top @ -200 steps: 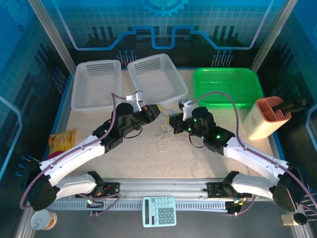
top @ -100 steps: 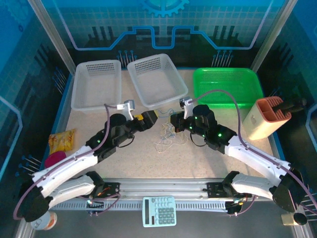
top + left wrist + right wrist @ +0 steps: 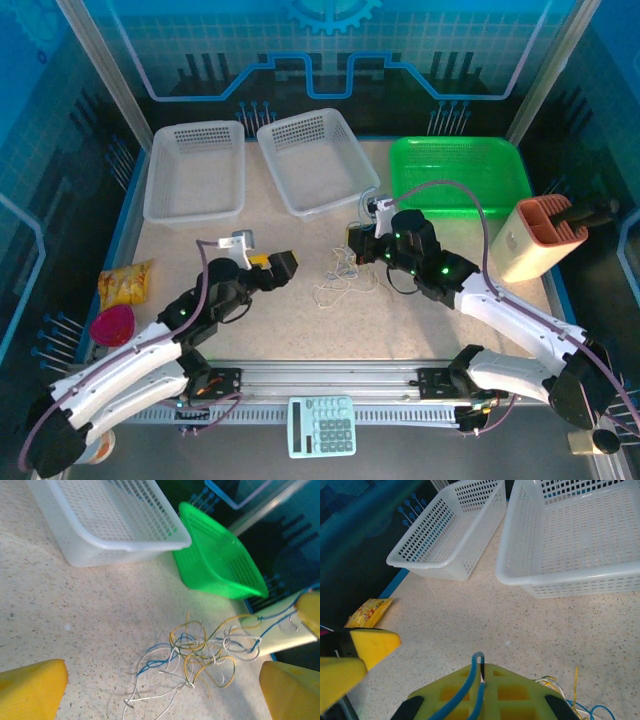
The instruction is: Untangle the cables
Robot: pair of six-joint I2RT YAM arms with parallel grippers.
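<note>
Several tangled white, yellow, blue cables [image 3: 192, 647]

Cables [image 3: 337, 277] on table [image 3: 300, 318], baskets [image 3: 196, 127] behind

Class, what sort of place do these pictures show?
Probably a robot lab cell: left arm and right arm bolted to a table, blue printed walls, baskets and tangled cables.

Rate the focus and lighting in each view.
Top external: even light with a blue cast from the walls, and the cables read thin and faint but in focus. Left wrist: the cables are fairly sharp, with faint shadows on the table, while the fingers are blurred at the bottom corners. Right wrist: the baskets are crisp, and the right pincer is soft at the bottom edge.
</note>
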